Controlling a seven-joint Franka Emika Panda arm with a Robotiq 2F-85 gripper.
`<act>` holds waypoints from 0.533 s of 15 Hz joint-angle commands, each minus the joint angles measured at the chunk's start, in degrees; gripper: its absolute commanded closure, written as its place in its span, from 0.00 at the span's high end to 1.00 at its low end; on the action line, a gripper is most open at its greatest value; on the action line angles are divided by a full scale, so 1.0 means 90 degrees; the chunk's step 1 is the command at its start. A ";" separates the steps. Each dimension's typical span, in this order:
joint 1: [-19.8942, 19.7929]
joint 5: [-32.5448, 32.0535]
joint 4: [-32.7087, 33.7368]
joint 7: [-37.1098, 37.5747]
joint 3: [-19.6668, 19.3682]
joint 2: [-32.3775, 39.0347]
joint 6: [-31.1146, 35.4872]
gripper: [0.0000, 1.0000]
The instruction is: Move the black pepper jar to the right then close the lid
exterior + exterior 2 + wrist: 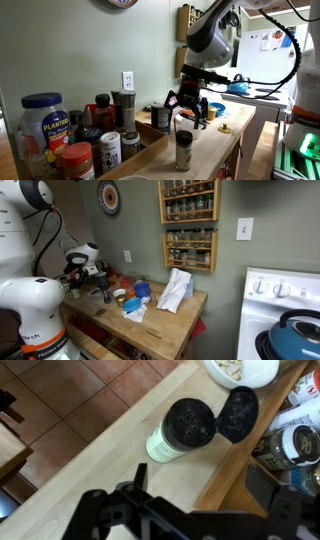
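The black pepper jar stands upright on the wooden counter, apart from the other jars. In the wrist view the jar shows a pale label and a dark perforated top. Its lid, a small round dark flip cap, hangs open to the jar's side. My gripper hovers just above the jar, open and empty. In the wrist view the gripper's fingers spread wide, with the jar beyond them and not between them. The gripper also shows in an exterior view.
A cluster of jars stands beside it: a large blue-lidded jar, a red-lidded jar and a white-labelled black-lidded jar. A white bowl sits near the counter edge. A white cloth lies further along the counter.
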 commanded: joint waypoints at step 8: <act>0.0110 0.0408 0.0466 -0.0245 -0.0183 0.0889 -0.0707 1.00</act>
